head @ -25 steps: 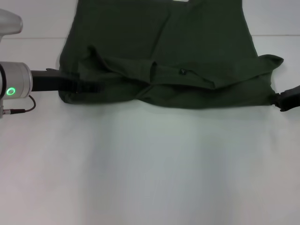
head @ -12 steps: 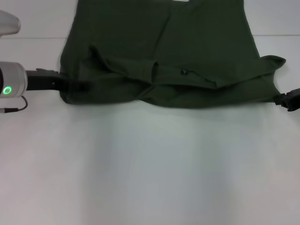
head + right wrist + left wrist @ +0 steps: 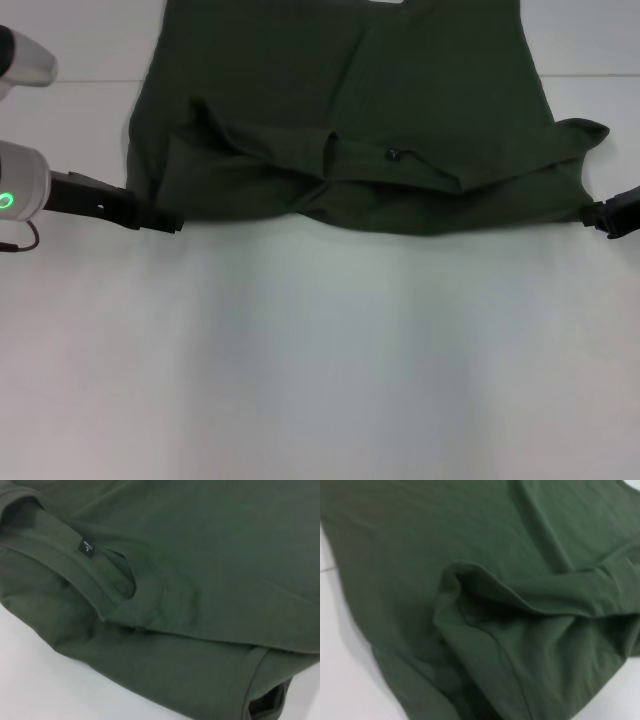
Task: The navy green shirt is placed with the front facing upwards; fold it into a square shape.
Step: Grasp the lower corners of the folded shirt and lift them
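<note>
Navy green shirt point(image 3: 345, 130) is lying folded on white table point(image 3: 320, 350). Left gripper point(image 3: 172, 222) is sitting at its near-left corner, right gripper point(image 3: 607, 215) at the right edge; left fingers open, right fingers closed.

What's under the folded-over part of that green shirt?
More of the same shirt: its collar end lies folded onto the body. Whatever is beneath, table included, is covered.

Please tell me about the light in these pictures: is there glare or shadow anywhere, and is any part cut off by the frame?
Head view: soft glare in a pale vertical band on the table; the shirt is cut off at the top edge, the right gripper partly at the right edge. Left wrist view: dark shadow inside the fabric fold. Right wrist view: shadow under the collar, while the neck label stays visible.
</note>
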